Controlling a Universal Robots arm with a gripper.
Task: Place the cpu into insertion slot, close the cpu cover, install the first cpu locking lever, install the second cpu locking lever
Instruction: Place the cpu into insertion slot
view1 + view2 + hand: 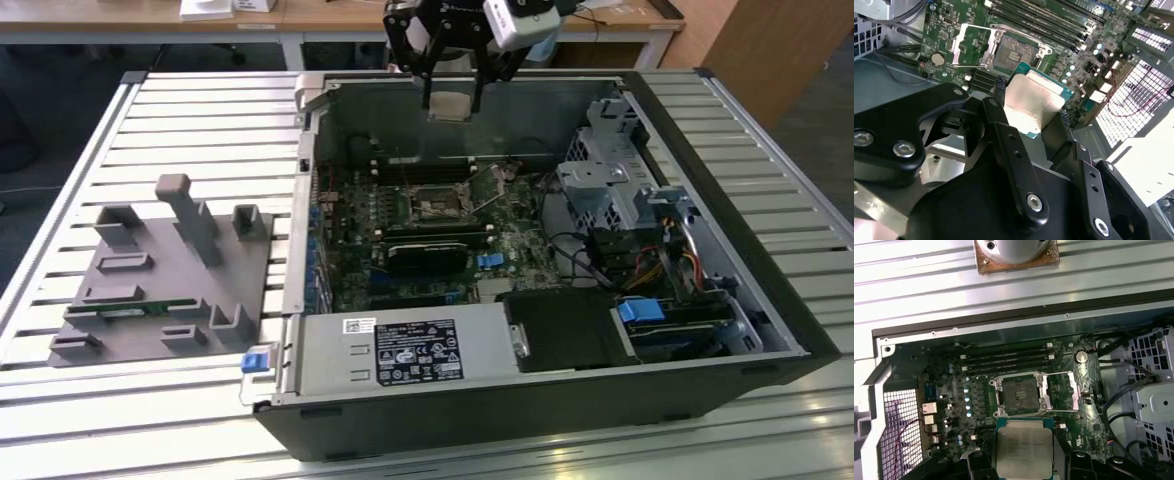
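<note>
My gripper (pixel 451 98) hangs over the open computer case (pixel 747 300), shut on the cpu (pixel 451 106), a flat pale silver square chip. Both wrist views show the cpu (pixel 1034 102) (pixel 1024 447) pinched by its edges between my black fingers (pixel 999 115) (pixel 976 462). Well below it on the green board lies the insertion slot (pixel 434 207) (pixel 1014 52) (pixel 1019 392), bare with a dark centre. The cpu cover (pixel 968 47) (pixel 1061 390), a silvery frame plate, stands flipped open beside the slot. A thin lever (pixel 494 200) sticks up next to the socket.
Long memory slots (pixel 1004 362) run beside the socket. A black card (pixel 427 255) sits at the socket's near side, a power supply (pixel 400 350) at the case front, a drive cage (pixel 614 180) at the exterior view's right. A grey fixture (pixel 160 270) rests on the slatted table.
</note>
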